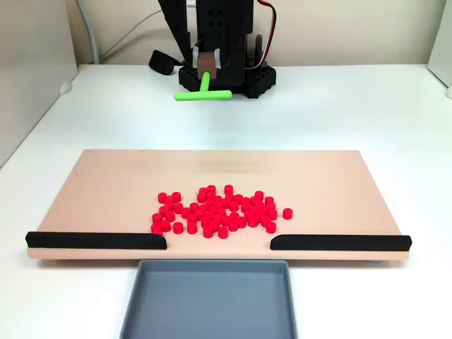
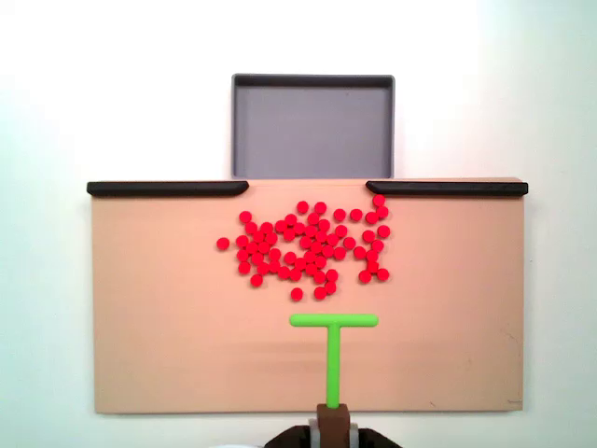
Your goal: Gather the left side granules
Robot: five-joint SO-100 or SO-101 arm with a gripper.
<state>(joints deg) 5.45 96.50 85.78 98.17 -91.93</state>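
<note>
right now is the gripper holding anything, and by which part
Yes: the gripper holds the green T-shaped plastic pusher by the bottom end of its stem, crossbar pointing toward the small red granules.

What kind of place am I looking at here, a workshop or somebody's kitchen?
Most likely a small robot test bench, not a kitchen: a plain white table holds a tan board scattered with red granules, a grey tray past its edge, and a gripper holding a green T-shaped pusher.

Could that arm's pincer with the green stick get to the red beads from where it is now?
Probably yes. In the overhead-style fixed view the green T-shaped pusher, held in the pincer, points at the granules, and only bare board lies between them. Whether the arm stretches far enough can't be told.
</note>
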